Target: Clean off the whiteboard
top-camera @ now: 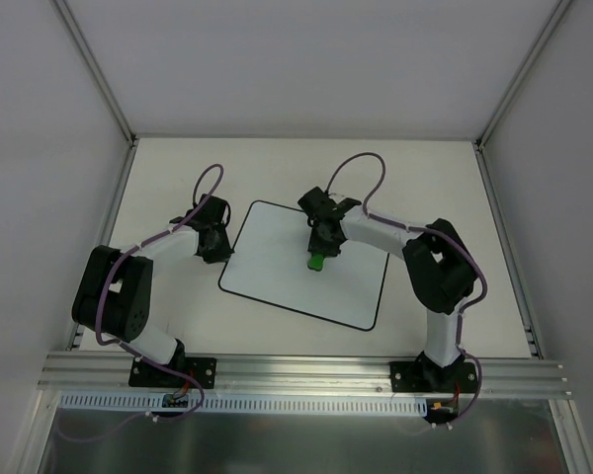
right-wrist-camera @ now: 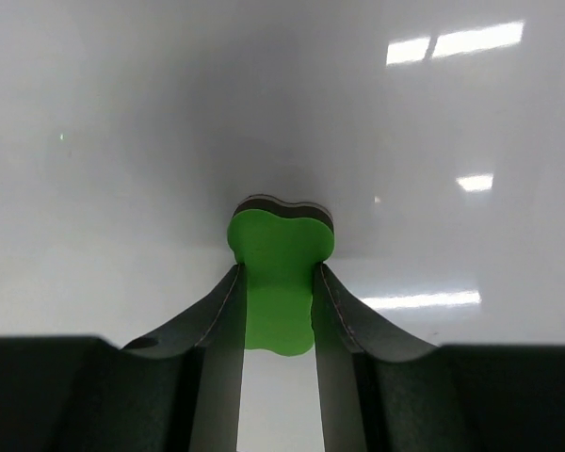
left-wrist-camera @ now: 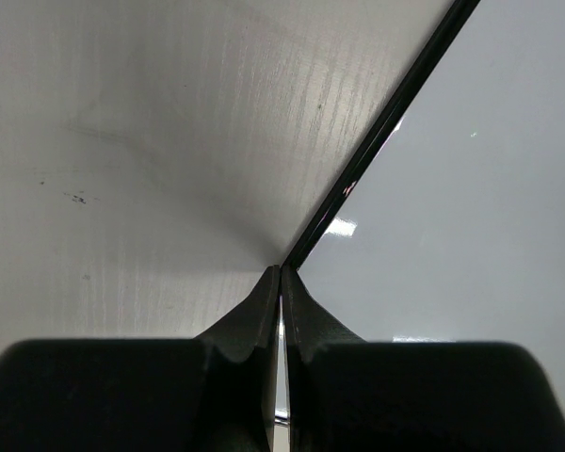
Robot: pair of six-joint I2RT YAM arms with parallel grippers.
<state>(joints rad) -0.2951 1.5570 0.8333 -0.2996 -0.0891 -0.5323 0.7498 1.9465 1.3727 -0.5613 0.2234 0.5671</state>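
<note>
Right gripper clamps green eraser, felt end against whiteboard just ahead of the fingers. Left gripper, fingers pressed together, tips at whiteboard's black edge.

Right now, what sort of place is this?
Likely a lab robot test cell: left arm and right arm bolted to a metal rail, white walls enclosing the table, plus a whiteboard and green eraser.
</note>
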